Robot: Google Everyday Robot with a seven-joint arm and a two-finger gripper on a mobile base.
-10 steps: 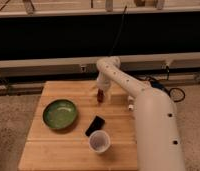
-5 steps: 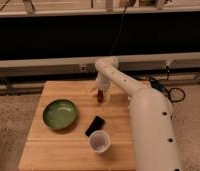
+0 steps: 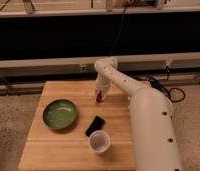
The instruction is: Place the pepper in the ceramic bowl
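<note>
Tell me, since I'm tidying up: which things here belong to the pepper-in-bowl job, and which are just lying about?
Job: pepper, at the gripper over the far side of the table; green bowl.
Lying about: black flat thing; white cup.

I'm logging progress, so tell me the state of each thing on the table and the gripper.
pepper: at the gripper's tip, outside the bowl
ceramic bowl: upright, empty
white cup: upright, looks empty
black flat object: lying flat
gripper: pointing down at the pepper, right of the bowl
</note>
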